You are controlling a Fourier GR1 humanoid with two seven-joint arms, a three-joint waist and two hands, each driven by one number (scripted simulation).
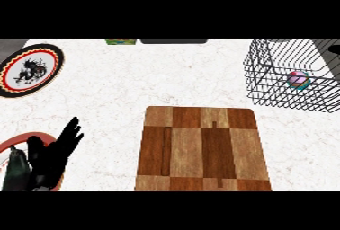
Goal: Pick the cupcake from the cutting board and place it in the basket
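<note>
Cupcake [298,80] apparently sits inside basket [263,86] near view's right edge.

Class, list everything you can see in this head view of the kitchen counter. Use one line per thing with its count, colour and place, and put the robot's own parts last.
counter: one, white marbled, fills the view
cutting board: one, brown wooden checks, lower centre, nothing on it
basket: one, black wire, upper right
cupcake: one, pink and teal, inside the basket
patterned plate: one, black rim, red ring, white middle with a dark figure, upper left
red-rimmed plate: one, lower left, partly hidden by the hand
green and yellow thing: one, top edge, cut off
dark grey thing: one, top edge, cut off
dark green thing: one, on the red-rimmed plate, lower left edge
left robot hand: one, black, lower left, fingers straight, resting
</note>
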